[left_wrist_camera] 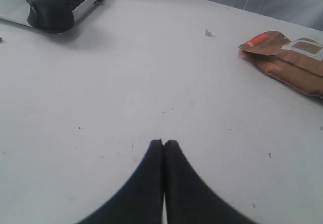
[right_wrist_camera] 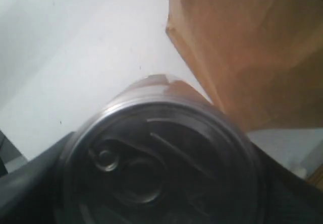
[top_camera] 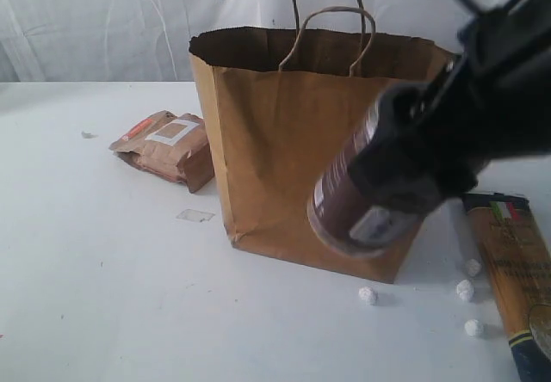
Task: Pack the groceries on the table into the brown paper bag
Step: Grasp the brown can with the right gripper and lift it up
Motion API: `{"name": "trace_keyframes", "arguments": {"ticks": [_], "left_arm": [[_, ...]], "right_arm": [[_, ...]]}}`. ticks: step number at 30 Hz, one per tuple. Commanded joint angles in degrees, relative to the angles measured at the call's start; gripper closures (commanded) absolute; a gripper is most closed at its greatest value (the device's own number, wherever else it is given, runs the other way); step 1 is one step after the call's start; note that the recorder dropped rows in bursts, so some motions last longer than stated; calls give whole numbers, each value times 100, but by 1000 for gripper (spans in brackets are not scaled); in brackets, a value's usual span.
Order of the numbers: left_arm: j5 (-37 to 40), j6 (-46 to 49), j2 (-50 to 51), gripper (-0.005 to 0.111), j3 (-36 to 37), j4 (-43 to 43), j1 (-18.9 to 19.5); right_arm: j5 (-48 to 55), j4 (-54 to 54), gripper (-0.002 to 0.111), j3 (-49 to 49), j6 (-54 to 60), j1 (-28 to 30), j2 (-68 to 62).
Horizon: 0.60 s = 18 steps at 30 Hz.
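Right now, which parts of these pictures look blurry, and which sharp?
Exterior view: the right gripper and its pull-tab can are blurred, the brown paper bag sharper. Right wrist view: the can's lid fills the lower middle, soft, dim. Left wrist view: evenly lit, brown labelled pouch crisp.

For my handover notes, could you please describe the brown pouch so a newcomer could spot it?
Find the tall brown paper bag on the table. The brown pouch lies left of it in the exterior view. Only it bears a white-bordered label and an orange tab.
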State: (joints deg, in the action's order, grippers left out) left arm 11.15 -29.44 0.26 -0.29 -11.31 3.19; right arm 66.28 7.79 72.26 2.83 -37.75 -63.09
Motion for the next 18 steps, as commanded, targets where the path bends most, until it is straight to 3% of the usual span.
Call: {"name": "trace_keyframes", "arguments": {"ticks": [1, 5, 18], "left_arm": [[-4, -23, -26, 107, 29, 16, -6], [-4, -23, -26, 107, 29, 16, -6], [-4, -23, -26, 107, 29, 16, -6]], "right_arm": [[-212, -1001, 85, 1199, -161, 10, 59], [-318, -2411, 85, 1767, -584, 157, -323], [-724, -2855, 85, 1986, -561, 297, -1501]]}}
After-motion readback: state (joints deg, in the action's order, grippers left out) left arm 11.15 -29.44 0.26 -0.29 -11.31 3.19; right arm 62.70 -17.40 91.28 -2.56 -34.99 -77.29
